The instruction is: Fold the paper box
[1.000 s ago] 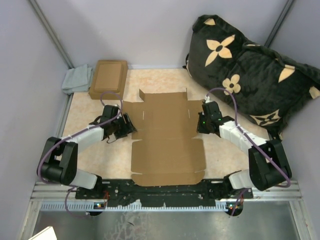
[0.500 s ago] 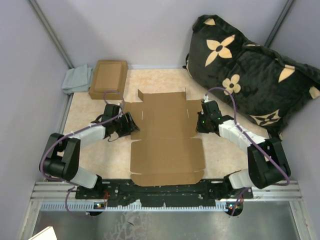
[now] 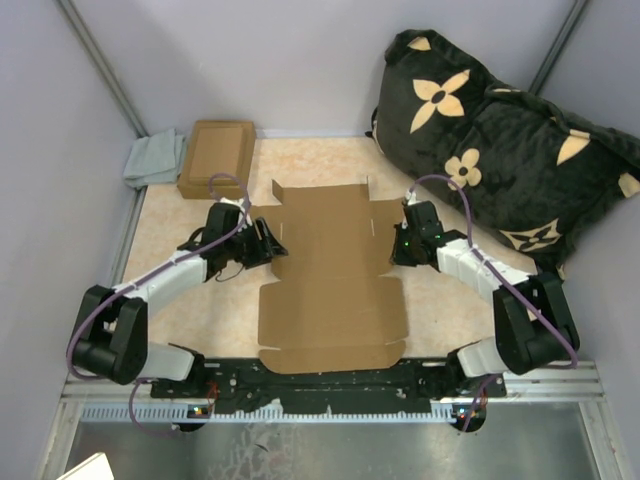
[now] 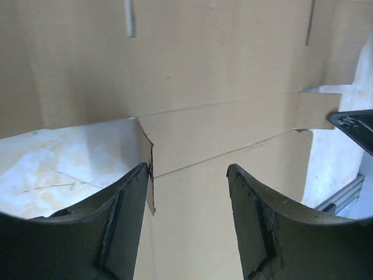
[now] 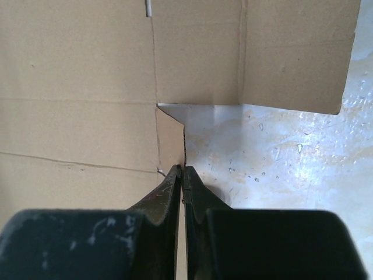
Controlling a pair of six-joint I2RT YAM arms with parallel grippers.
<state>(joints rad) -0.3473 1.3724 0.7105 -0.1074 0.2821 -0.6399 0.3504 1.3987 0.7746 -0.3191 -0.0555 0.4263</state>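
Tan paper box [image 3: 333,275], unfolded flat on table, flaps spread, creases visible

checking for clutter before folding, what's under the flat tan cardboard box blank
Only the pale mottled tabletop shows around the flat tan cardboard box blank and in its cut-out corners. Whatever lies under its middle is covered.
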